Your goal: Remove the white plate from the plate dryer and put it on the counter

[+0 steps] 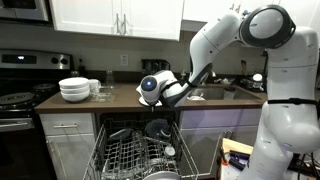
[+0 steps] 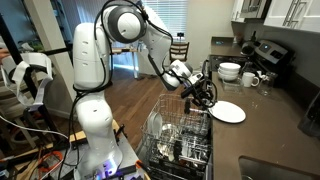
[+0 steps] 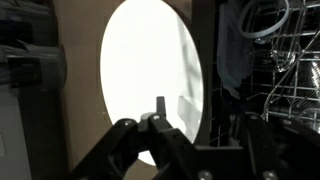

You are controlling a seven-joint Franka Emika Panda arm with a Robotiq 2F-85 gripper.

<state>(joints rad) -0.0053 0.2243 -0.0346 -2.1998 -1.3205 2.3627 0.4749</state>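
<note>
The white plate (image 2: pixel 229 112) lies nearly flat at the front edge of the dark brown counter (image 2: pixel 275 110). In the wrist view the plate (image 3: pixel 140 70) fills the middle as a bright oval over the brown counter (image 3: pixel 78 90). My gripper (image 2: pixel 206 96) is at the plate's near rim. In the wrist view the gripper (image 3: pixel 190 112) has one finger across the plate's face, and the rim sits between the jaws. The plate dryer, a grey wire rack, stands pulled out below the counter. It also shows in another exterior view (image 1: pixel 135 155) and the wrist view (image 3: pixel 285 70).
A stack of white bowls (image 1: pixel 75 89) and mugs (image 1: pixel 98 87) stand on the counter (image 1: pixel 120 97) beside the black stove (image 1: pixel 20 100). A sink (image 1: pixel 215 92) is behind the arm. Bowls (image 2: pixel 230 70) and a mug (image 2: pixel 250 79) sit beyond the plate.
</note>
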